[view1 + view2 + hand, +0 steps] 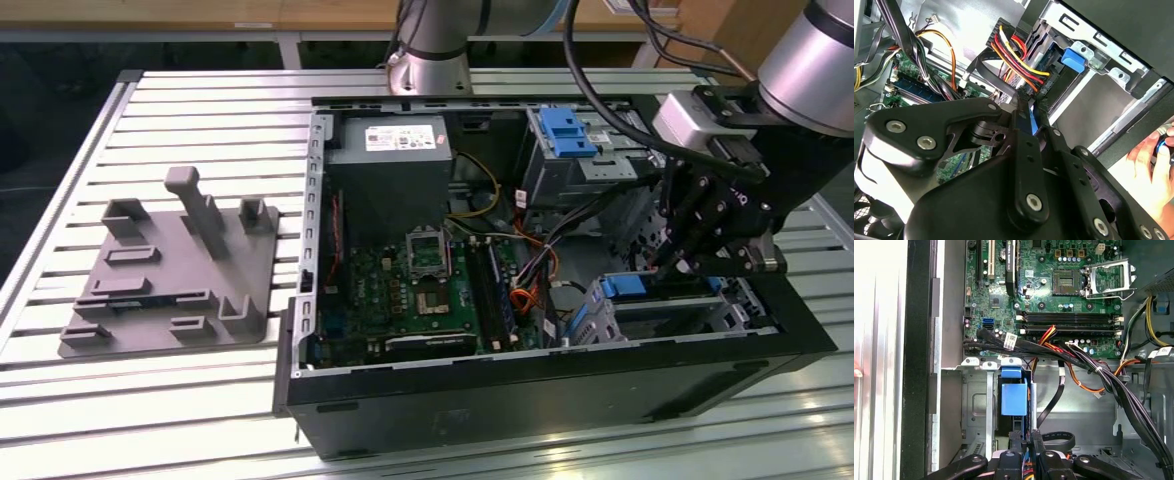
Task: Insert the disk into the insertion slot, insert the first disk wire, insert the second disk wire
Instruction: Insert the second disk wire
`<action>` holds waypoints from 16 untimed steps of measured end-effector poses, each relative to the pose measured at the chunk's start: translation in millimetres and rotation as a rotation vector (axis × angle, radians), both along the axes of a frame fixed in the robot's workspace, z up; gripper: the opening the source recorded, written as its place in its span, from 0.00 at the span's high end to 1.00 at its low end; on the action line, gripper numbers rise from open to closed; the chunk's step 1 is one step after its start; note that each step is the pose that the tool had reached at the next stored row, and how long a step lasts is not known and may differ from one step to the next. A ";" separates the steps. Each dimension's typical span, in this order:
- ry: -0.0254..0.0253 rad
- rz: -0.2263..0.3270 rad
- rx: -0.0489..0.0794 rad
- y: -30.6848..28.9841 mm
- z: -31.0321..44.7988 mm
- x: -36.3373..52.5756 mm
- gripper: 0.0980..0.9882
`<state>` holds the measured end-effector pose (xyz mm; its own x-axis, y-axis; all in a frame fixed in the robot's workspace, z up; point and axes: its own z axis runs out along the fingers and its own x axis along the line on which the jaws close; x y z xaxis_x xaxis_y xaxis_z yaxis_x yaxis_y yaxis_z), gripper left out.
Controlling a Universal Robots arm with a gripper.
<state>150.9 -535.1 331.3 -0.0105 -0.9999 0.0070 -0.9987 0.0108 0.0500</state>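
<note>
A slatted metal table [200, 110] carries an open computer case [534, 400], and close beside it, at the exterior view's 9 o'clock, lies a grey fixture plate [160, 290] with upright pegs. Inside the case the green motherboard [414, 290] sits around the centre, the power supply [387, 150] at its 12 o'clock, and a taller grey cage [587, 165] with a blue latch [563, 130] at about 1 o'clock. The insertion slot [694, 315] fills the case's 4 o'clock corner. The disk [627, 287] lies inside it, its blue handle end facing the motherboard; in the first wrist view that blue end [1014, 397] sits between the slot's silver rails [976, 405]. The gripper [694, 265] hangs just above the slot, at the disk's 1 o'clock. In the first wrist view its fingers [1015, 440] are drawn nearly together near the blue end, and whether they pinch anything cannot be told. A bundle of black, red and orange wires [1079, 360] crosses between motherboard and slot. In the second wrist view a person's hand [1149, 155] shows outside the case wall.
</note>
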 end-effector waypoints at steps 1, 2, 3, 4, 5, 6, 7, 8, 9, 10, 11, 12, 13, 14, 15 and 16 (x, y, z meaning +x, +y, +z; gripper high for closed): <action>0.0000 0.000 0.000 0.0 -0.1 0.0 0.89; 0.0000 0.000 0.000 0.0 -0.2 0.0 0.89; 0.0000 0.000 0.000 0.0 -0.3 0.0 0.89; 0.0000 0.000 0.000 0.0 -0.4 0.0 0.89; 0.0000 0.000 0.000 0.0 -0.4 0.1 0.89; 0.0001 0.000 0.000 0.0 -0.4 0.1 0.89; 0.0002 0.000 0.000 0.0 -0.4 0.2 0.89; 0.0004 0.000 0.000 0.0 -0.4 0.2 0.89; 0.0005 0.000 0.000 0.0 -0.3 0.2 0.89; 0.0005 0.000 0.000 0.0 0.4 0.2 0.89; 0.0006 0.000 0.000 0.0 1.3 0.1 0.89; 0.0005 0.000 0.000 0.0 2.0 0.2 0.89; 0.0006 0.000 0.000 0.0 2.2 0.2 0.89; 0.0006 0.000 0.000 0.0 2.2 0.2 0.89; 0.0006 0.000 0.000 0.0 2.2 0.2 0.89; 0.0006 0.000 0.000 -0.1 2.3 0.2 0.89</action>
<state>151.1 -535.2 333.6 -0.0105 -0.9999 0.0075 -0.9987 0.0109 0.0506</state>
